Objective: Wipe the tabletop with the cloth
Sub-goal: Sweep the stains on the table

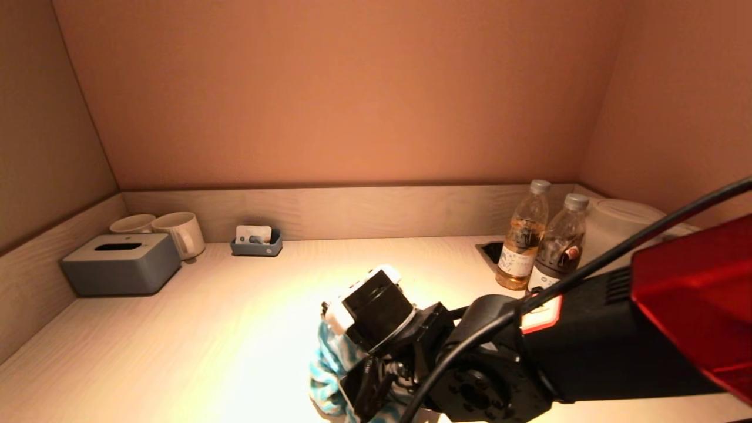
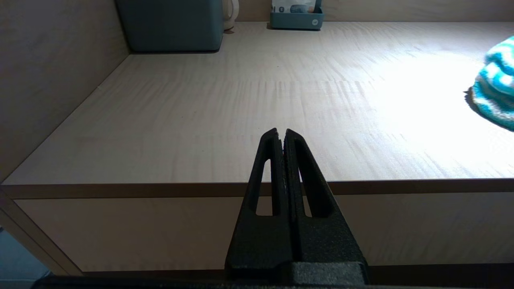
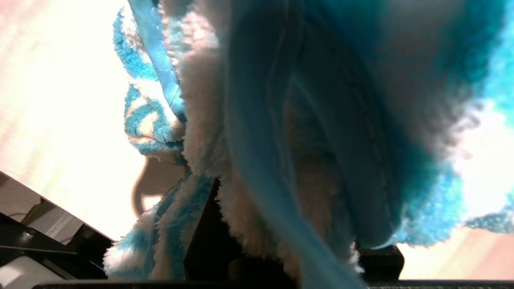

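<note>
A fluffy blue-and-white striped cloth (image 1: 329, 370) hangs bunched from my right gripper (image 1: 358, 382) near the front edge of the pale wooden tabletop (image 1: 223, 329). In the right wrist view the cloth (image 3: 281, 120) fills the frame and wraps over the fingers, which are shut on it. The cloth's edge also shows in the left wrist view (image 2: 496, 84), resting on the tabletop (image 2: 241, 100). My left gripper (image 2: 281, 134) is shut and empty, parked off the table's front edge on the left.
A grey tissue box (image 1: 120, 264) and two white mugs (image 1: 179, 232) stand at the back left. A small grey tray (image 1: 257, 242) sits by the back wall. Two bottles (image 1: 540, 241) and a white kettle (image 1: 623, 226) stand at the back right.
</note>
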### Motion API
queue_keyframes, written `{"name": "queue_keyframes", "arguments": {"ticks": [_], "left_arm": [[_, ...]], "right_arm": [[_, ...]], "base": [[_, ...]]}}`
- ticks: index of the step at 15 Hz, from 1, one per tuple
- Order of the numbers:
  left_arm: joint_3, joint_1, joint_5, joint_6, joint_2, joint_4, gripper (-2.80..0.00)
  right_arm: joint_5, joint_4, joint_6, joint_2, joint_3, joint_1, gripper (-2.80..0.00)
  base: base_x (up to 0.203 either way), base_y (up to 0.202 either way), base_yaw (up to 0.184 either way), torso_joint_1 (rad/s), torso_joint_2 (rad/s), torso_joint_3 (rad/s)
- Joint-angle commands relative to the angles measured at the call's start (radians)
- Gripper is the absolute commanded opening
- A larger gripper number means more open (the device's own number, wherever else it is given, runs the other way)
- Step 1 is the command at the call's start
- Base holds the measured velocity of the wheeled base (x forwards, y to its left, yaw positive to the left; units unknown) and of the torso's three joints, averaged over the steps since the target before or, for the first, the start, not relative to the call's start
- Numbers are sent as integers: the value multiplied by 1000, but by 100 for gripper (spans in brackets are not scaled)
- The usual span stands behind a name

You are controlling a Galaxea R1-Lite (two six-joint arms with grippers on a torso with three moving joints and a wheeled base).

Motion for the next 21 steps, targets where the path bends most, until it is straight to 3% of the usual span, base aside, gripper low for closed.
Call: {"name": "queue_keyframes", "arguments": {"ticks": [1, 5, 7, 11, 15, 21], "left_arm": [[0, 0, 0, 1, 0, 0, -280], [0, 0, 0, -1, 0, 0, -280], [0, 0, 0, -1, 0, 0, -280], [0, 0, 0, -1, 0, 0, -280], [0, 0, 0, -1, 0, 0, -280], [0, 0, 0, -1, 0, 0, -280]], "right_arm": [[-4, -5, 5, 83, -88, 17, -280], [-44, 21, 11, 220, -250, 17, -280], [-110, 26, 12, 258, -265, -52, -280], [-125, 28, 28, 237, -230, -190, -280], [-125, 26, 25, 91, -125, -279, -280], [-171, 23, 25, -179, -28, -301, -280]], "base": [[0, 0, 0, 0, 0, 0], [0, 0, 0, 0, 0, 0], [0, 0, 0, 0, 0, 0], [0, 0, 0, 0, 0, 0], [0, 0, 0, 0, 0, 0], [0, 0, 0, 0, 0, 0]]}}
